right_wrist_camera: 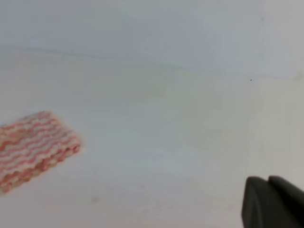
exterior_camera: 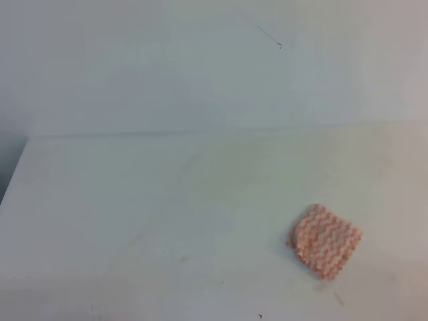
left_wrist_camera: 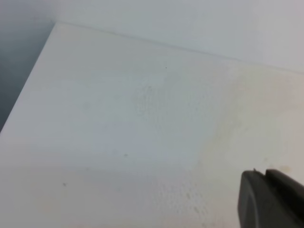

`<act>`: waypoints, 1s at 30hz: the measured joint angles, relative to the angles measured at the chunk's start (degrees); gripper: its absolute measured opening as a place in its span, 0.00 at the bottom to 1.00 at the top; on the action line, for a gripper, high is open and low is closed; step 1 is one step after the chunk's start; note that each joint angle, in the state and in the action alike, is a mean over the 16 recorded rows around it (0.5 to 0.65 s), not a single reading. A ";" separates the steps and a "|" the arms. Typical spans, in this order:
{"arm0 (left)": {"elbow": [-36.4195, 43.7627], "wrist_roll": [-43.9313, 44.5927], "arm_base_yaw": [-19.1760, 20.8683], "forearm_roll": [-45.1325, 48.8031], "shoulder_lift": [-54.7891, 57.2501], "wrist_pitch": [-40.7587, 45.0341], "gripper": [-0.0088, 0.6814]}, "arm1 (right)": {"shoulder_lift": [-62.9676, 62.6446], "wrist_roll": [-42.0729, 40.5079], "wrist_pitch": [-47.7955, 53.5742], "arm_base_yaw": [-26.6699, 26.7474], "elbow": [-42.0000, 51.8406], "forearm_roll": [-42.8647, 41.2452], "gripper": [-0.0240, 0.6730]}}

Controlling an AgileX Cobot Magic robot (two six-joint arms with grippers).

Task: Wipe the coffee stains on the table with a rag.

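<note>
The rag (exterior_camera: 325, 241), a small pink-and-white zigzag knit square, lies flat on the white table (exterior_camera: 134, 200) at the front right. The right wrist view has the rag (right_wrist_camera: 33, 147) at its left edge, well left of my right gripper (right_wrist_camera: 268, 184). That gripper's dark fingertips touch at the bottom right corner, shut and empty. My left gripper (left_wrist_camera: 266, 179) shows the same way over bare tabletop, tips together, holding nothing. No clear coffee stains show. Just in front of the rag is a faint tan streak (exterior_camera: 338, 298), and I cannot tell what it is. The high view shows neither gripper.
A white wall (exterior_camera: 200, 60) rises behind the table's back edge. The table's left edge (exterior_camera: 15, 170) drops to a dark gap. Faint yellowish discolouration (left_wrist_camera: 251, 123) covers the table's right half. Tiny dark specks dot the front.
</note>
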 joint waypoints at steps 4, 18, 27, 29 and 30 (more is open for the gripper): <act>0.00 0.00 0.00 0.00 0.00 0.00 0.01 | 0.00 0.00 -0.09 0.00 0.00 0.30 0.03; 0.00 0.00 0.00 0.00 0.00 0.00 0.01 | 0.02 0.03 -0.13 0.00 -0.11 0.70 0.03; 0.00 0.00 0.00 0.00 0.00 0.00 0.01 | 0.08 0.03 -0.13 0.00 -0.11 0.70 0.03; 0.00 0.00 0.00 0.00 0.00 0.00 0.01 | 0.09 0.03 -0.13 0.00 -0.11 0.70 0.03; 0.00 0.00 0.00 0.00 0.00 0.00 0.01 | 0.10 0.03 -0.13 0.00 -0.11 0.70 0.03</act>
